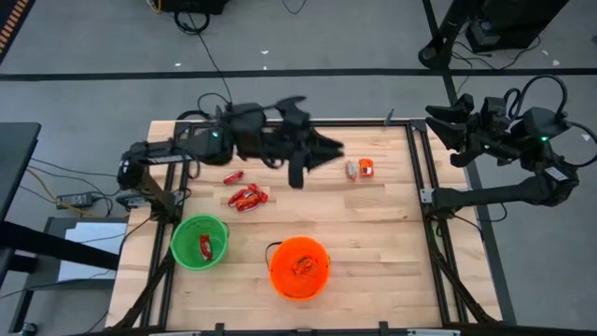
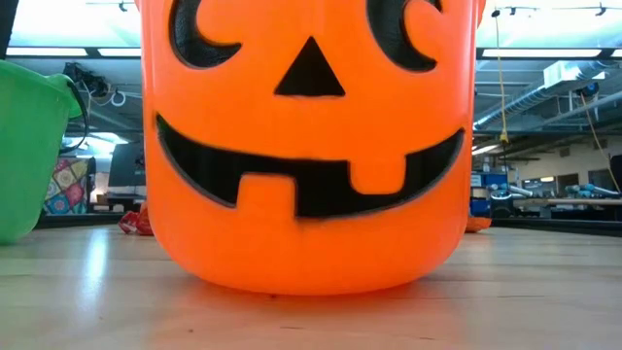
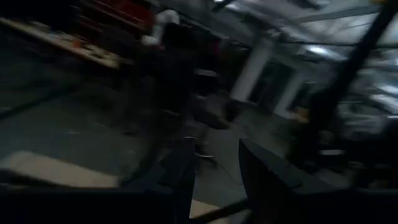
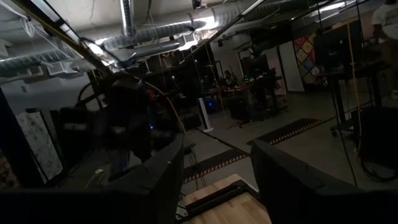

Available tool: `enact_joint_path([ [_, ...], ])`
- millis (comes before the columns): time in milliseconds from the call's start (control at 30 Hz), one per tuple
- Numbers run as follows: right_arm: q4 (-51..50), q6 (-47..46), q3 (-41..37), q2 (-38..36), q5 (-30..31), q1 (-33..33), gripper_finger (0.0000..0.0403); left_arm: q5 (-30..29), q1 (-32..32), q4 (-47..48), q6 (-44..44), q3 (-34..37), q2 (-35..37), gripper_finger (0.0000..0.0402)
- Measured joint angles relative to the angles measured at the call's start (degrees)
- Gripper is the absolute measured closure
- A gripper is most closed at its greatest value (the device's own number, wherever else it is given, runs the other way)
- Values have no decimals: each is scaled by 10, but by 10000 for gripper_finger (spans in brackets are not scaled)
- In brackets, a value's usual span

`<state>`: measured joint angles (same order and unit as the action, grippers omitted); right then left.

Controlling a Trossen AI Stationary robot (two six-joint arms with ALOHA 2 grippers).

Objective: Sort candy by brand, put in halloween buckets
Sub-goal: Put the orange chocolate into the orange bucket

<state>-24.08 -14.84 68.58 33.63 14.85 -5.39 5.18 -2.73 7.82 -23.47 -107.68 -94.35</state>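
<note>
Red candy [image 1: 245,196] lies in a small heap left of the table's middle, with one more red piece [image 1: 233,176] beside it. Orange-and-white candy [image 1: 360,168] lies farther right. The green bucket [image 1: 199,241] stands near the front with a red piece inside. The orange bucket [image 1: 299,266] stands to its right and fills the low view [image 2: 311,146]. My left gripper [image 1: 334,149] hangs above the table between the two candy groups, level and open, with nothing between its fingers [image 3: 216,146]. My right gripper [image 1: 440,117] waits open beyond the table's right edge.
The low view shows the green bucket [image 2: 29,146] at the left, red candy [image 2: 136,224] behind it and an orange piece [image 2: 476,224] at the right. Bare wood lies between the buckets and the candy. A dark frame [image 1: 415,187] borders the table's right side.
</note>
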Motion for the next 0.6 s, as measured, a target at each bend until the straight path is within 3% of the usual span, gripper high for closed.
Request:
enact_joint_path([
  [133, 0, 0, 0, 0, 0, 0, 204, -44, -43, 62, 26, -7, 23, 271],
  [400, 71, -45, 0, 7, 2, 0, 204, -66, -143, 202, 38, -13, 55, 271],
  [600, 85, -11, 0, 35, 67, -1, 204, -69, -180, 263, 50, -12, 67, 271],
])
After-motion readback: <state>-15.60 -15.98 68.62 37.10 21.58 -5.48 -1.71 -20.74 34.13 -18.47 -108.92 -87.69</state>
